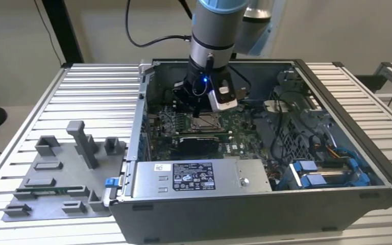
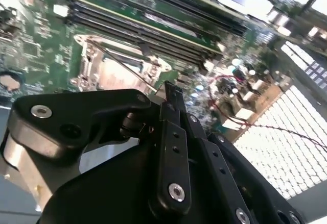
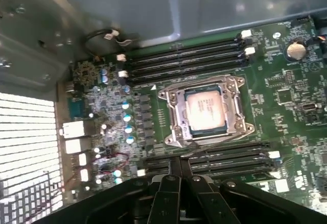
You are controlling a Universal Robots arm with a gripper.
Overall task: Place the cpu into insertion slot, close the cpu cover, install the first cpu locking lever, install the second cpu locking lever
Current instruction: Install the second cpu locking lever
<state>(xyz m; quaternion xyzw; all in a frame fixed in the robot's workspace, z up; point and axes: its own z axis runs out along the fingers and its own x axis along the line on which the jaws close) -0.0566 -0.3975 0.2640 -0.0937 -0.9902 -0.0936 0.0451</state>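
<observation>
Cpu [image 3: 204, 109] under closed cpu cover [image 3: 176, 113]

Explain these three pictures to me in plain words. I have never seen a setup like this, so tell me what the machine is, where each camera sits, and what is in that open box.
The machine is a single robot arm with a gripper at its tip, reaching down into an open computer case that lies on a slatted metal table. The exterior view comes from a camera off the arm and takes in the whole scene. The two wrist views come from cameras riding on the arm, looking past the black gripper fingers at the green circuit board. On that board, the first wrist view shows the cpu, a square metal-topped chip, sitting in the insertion slot, with the cpu cover framing it. The fingers look closed together and seem to hold nothing. A grey fixture tray lies on the table beside the case.
</observation>
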